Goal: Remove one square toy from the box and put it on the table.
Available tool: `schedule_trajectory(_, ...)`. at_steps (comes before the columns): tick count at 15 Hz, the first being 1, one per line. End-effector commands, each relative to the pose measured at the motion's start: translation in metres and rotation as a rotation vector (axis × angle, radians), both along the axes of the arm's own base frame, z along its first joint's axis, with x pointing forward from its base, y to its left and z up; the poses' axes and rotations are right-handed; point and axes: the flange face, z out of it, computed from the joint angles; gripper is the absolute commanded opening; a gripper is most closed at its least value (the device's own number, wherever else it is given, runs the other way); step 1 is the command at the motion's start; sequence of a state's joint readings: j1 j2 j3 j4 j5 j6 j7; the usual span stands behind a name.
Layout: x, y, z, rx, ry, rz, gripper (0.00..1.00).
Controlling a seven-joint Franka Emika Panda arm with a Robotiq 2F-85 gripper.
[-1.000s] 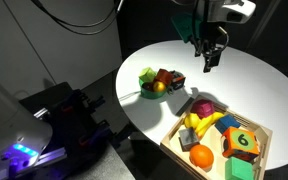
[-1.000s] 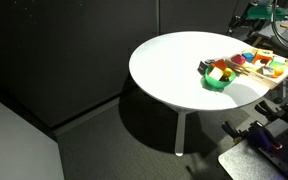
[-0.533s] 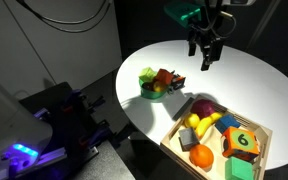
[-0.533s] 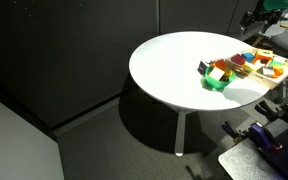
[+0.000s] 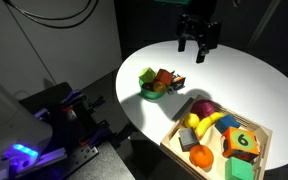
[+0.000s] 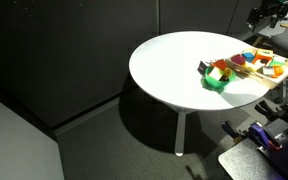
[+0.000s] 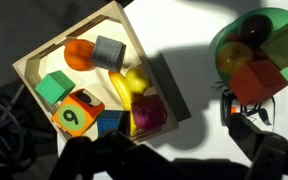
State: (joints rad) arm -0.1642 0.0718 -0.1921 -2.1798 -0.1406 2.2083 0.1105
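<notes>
White table, wooden box of toys

Two oblique exteriors; overhead wrist view

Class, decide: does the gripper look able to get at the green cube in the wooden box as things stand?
Probably yes: the gripper hangs open above the table, nothing lies over the green cube in the box, though the numbered cube sits close beside it.
</notes>
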Motion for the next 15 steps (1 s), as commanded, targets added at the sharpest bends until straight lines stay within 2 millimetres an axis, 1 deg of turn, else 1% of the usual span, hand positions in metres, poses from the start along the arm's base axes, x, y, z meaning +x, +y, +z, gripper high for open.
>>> schedule_trajectory(1,-0.018,0.022,0.01,-0.009,0.0,0.117,1.0)
schedule_trajectory(5,-0.036,0.052,0.005,0.009,0.0,0.21,1.0)
schedule_trajectory(8,-0.053,0.072,0.008,0.036,0.002,0.285,1.0)
schedule_trajectory(12,-0.074,0.092,0.015,0.052,-0.001,0.364,1.0)
schedule_trajectory(15,-0.086,0.103,0.022,0.061,-0.011,0.397,1.0)
